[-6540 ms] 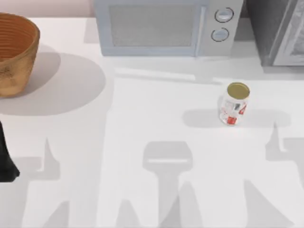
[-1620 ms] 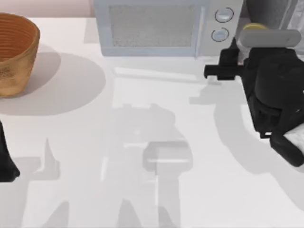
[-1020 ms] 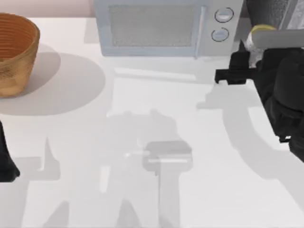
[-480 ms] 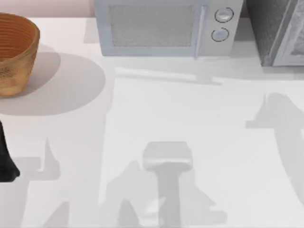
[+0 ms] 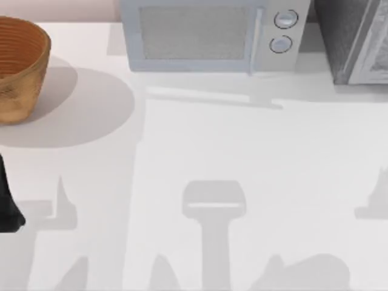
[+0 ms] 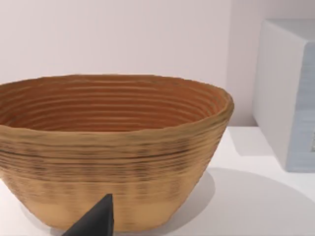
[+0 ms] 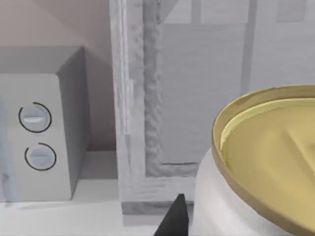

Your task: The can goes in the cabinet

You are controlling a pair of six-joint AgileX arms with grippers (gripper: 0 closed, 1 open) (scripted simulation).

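The can (image 7: 266, 167) sits close against the right wrist camera, apparently gripped by the right jaws — facing the cabinet (image 7: 206, 98) at the bench's two o'clock. Not yet inside; left jaws' state unclear.

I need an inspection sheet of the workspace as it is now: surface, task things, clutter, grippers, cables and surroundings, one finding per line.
Surface: white table, marked with shadows.
Job's things: can sits close before the right wrist camera, gold top showing; cabinet stands at the table's far right corner, its framed door panel facing the can.
Clutter: woven basket at far left; microwave with two dials at the back, beside the cabinet.
Grippers: left gripper parked at the table's left edge, one dark fingertip before the basket; right gripper's fingertip lies beside the can.
Cables: nothing seen.
Surroundings: pale pink wall behind.
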